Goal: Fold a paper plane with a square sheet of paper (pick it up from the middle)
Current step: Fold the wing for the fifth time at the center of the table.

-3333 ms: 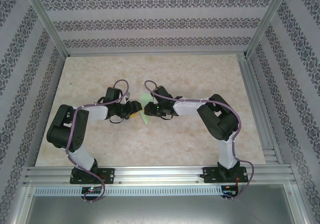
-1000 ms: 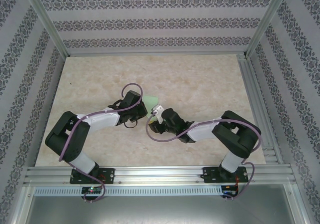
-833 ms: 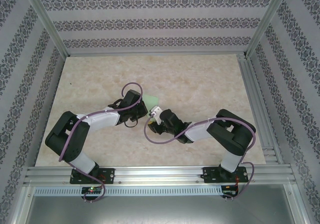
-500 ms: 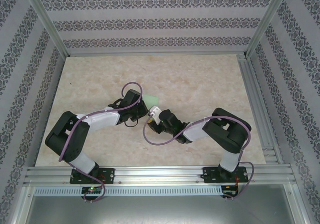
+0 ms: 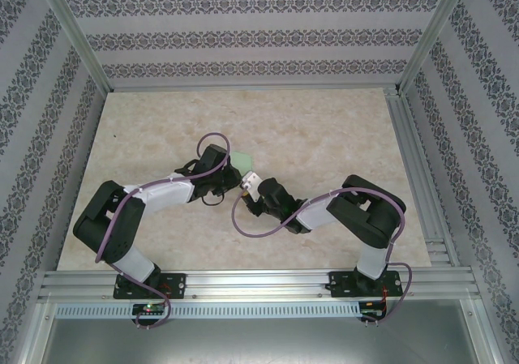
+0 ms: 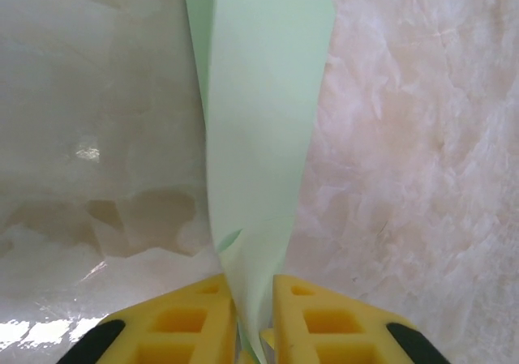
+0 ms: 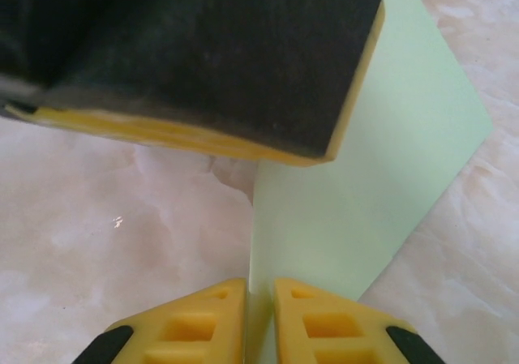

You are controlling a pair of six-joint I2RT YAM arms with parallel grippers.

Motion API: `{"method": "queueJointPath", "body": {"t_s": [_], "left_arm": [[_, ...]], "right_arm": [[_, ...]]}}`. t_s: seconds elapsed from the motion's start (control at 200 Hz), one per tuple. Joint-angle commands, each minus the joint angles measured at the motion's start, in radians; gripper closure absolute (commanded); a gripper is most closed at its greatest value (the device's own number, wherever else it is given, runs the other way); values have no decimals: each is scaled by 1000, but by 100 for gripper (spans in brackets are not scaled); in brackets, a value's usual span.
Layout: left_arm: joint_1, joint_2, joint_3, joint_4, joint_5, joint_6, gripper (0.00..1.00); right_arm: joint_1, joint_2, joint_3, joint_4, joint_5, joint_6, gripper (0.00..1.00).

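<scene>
Pale green, the paper plane (image 5: 244, 163) sits close to the middle of the table (image 5: 324, 121), where both arms meet above the marbled top. In the left wrist view the folded paper runs away from the camera as a narrow doubled strip over the table. Its near end lies in the slot between the two yellow fingers of the left gripper (image 6: 254, 291). Those fingers stand a sliver apart, and I cannot tell whether they pinch the paper or merely flank it. The right gripper (image 7: 259, 291) is part open, with the straight folded edge of the same paper between its fingers. From that edge a broad flap fans out to a blunt corner above the table's surface. A black-padded, yellow-backed finger (image 7: 203, 56) of the left gripper crosses just beyond, overlapping the flap's far part in that view. From overhead, the two wrists crowd together at the table's middle, and a small green corner pokes out toward the table's far edge.
</scene>
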Motion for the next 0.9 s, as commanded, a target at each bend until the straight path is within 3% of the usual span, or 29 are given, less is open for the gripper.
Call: {"method": "queueJointPath", "body": {"t_s": [0.0,0.225,0.33,0.5,0.624,0.899], "left_arm": [[32,-2,24,-13,13,26,76],[70,32,22,-10,38,61,75],[74,40,25,-10,46,73,80],[75,37,26,-9,62,77,92],[74,29,31,-26,69,77,93],[73,14,36,-50,81,72,94]], "right_arm": [[9,-11,-22,41,9,-29,86],[7,-29,-56,65,1,-45,89],[6,-34,-68,78,-14,-44,88],[4,-34,-64,109,-19,-34,78],[4,-26,-28,93,-16,-30,71],[1,42,22,150,8,-57,69]]}}
